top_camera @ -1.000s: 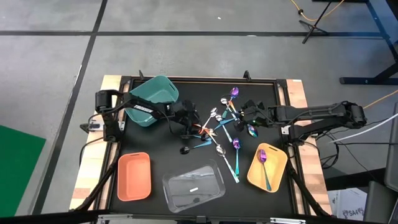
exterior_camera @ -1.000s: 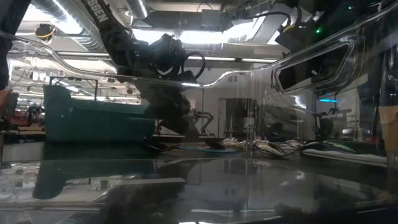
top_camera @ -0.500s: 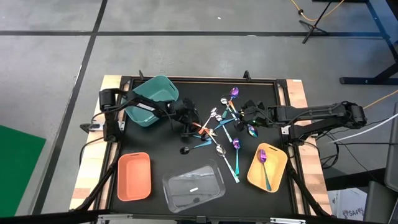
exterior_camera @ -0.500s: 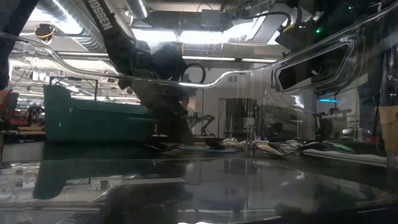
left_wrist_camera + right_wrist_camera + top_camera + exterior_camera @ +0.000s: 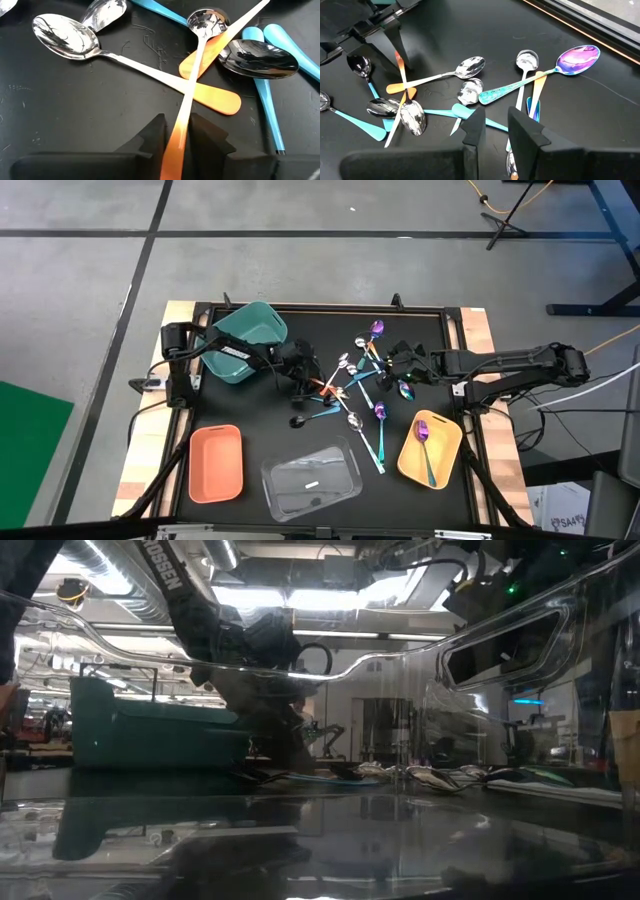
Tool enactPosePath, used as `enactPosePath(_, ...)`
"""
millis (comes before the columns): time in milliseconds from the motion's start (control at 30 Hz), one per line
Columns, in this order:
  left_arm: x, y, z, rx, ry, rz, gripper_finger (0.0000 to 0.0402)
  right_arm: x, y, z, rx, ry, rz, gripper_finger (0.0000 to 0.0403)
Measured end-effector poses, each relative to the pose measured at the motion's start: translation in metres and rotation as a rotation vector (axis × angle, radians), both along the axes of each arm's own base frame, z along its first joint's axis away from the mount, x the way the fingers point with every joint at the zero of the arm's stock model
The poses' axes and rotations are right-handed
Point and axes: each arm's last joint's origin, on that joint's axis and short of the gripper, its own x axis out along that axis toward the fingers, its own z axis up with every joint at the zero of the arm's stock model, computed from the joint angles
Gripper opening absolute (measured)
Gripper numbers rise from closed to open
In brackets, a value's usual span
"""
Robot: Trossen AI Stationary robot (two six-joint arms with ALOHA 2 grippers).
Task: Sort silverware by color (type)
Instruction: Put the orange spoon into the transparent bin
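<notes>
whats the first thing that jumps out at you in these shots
The tangle of spoons mid-table catches the eye first: silver bowls, orange and teal handles, crossed over one another. The left gripper is down in that pile, closing on an orange-handled spoon that lies across another. Off to the side, a yellow bin already holds a purple spoon.

Spoons (image 5: 352,385) lie tangled mid-frame on the black mat: silver ones with orange handles crossing (image 5: 200,90), black bowls on teal handles (image 5: 260,57), a purple-bowled one (image 5: 577,57) toward the top. One purple spoon (image 5: 424,442) lies apart, lower right.
</notes>
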Motion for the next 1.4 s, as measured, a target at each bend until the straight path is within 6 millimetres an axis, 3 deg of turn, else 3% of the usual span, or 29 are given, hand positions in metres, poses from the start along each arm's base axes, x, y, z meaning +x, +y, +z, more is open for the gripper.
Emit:
enactPosePath(300,0.0,0.0,0.0,0.006,-0.004,0.002,0.0034,0.0,0.0,0.0,0.0,0.0,0.0,0.0072)
enactPosePath(867,0.001,-0.001,0.003,-0.002,-0.027,-0.001,0.0029,0.0,0.0,0.0,0.0,0.0,0.0,0.0072)
enactPosePath(1033,0.0,-0.003,0.011,0.003,-0.042,-0.006,0.0029,0.0,0.0,0.0,0.0,0.0,0.0,0.0072)
enactPosePath(1400,-0.001,-0.01,0.05,-0.032,-0.162,0.027,0.0031,0.0,0.0,0.0,0.0,0.002,0.0,0.0072)
